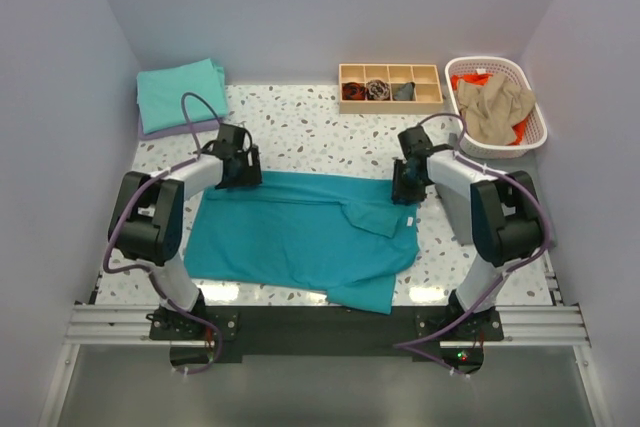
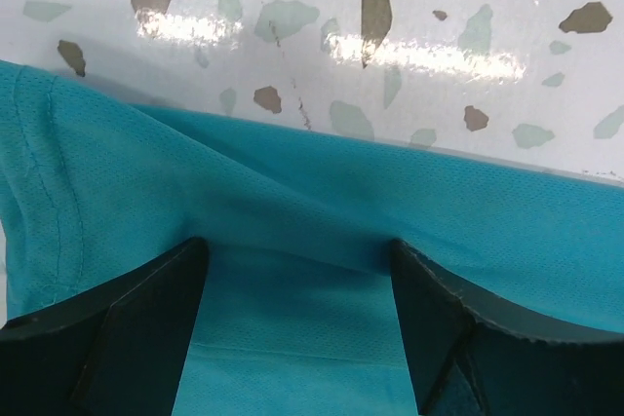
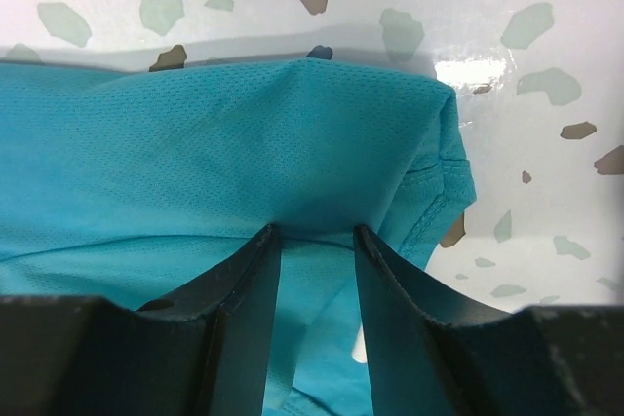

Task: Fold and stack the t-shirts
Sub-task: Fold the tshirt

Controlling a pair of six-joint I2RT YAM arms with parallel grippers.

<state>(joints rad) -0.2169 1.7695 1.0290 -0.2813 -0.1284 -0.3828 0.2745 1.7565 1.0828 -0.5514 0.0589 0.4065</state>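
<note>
**Both arms reach to the far hem of the teal shirt**

Left arm [image 1: 160,212] and right arm [image 1: 495,207] rise from the near edge of the speckled surface [image 1: 310,132]. The deep teal t-shirt [image 1: 290,232] lies spread flat across the middle, one sleeve turned in toward its right side. A folded aqua-green shirt [image 1: 180,92] rests on a lavender one [image 1: 165,130] at the far left corner. At the far right corner the white basket [image 1: 535,132] holds a tan shirt [image 1: 495,107] and an orange one [image 1: 470,79], with the wooden tray [image 1: 390,66] beside it.

The left gripper [image 2: 297,250] has its fingers wide apart, straddling the teal hem. The right gripper [image 3: 312,231] has its fingers narrowed around a raised ridge of cloth; whether they clamp it cannot be told.

The step looks like taking hold of the far edge for a fold. Next, both sides would need a firm pinch, then an even pull toward the near edge.
</note>
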